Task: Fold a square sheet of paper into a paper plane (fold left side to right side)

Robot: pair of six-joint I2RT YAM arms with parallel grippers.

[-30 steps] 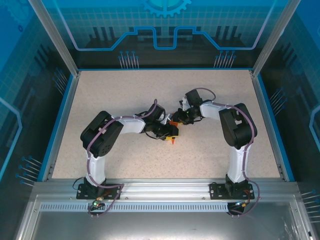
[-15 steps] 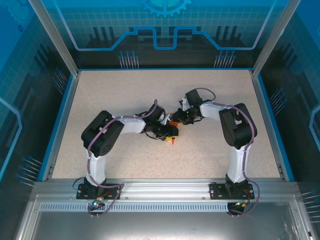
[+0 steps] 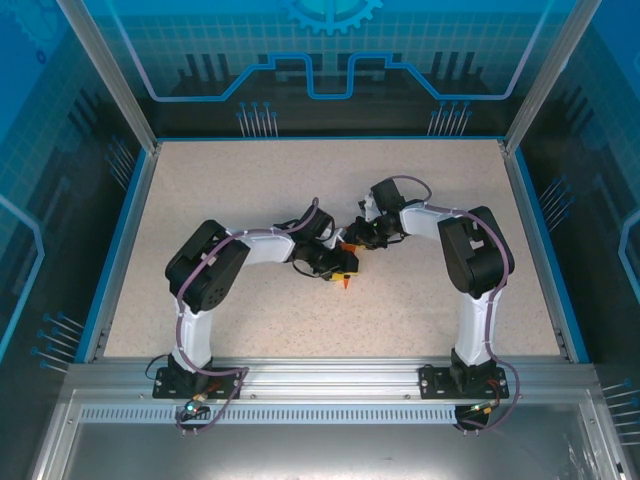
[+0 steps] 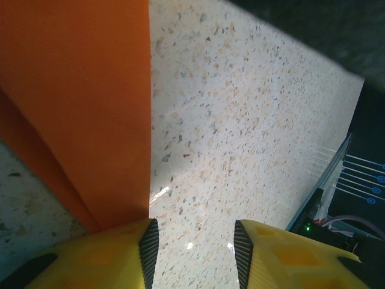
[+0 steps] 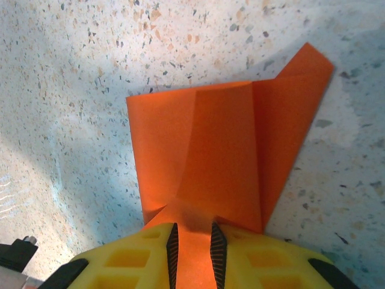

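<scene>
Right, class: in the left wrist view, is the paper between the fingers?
No: the left gripper is open over bare table, the paper off to one side.

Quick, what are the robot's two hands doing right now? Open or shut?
Left end effector: open, holding nothing.
Right end effector: partly open over the orange paper.

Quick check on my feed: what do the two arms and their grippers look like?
The left arm and right arm have black joint housings and white links, with purplish-grey cables looped along them. The left gripper and right gripper have yellow fingers with black ribbed pads on the inner faces.
</scene>
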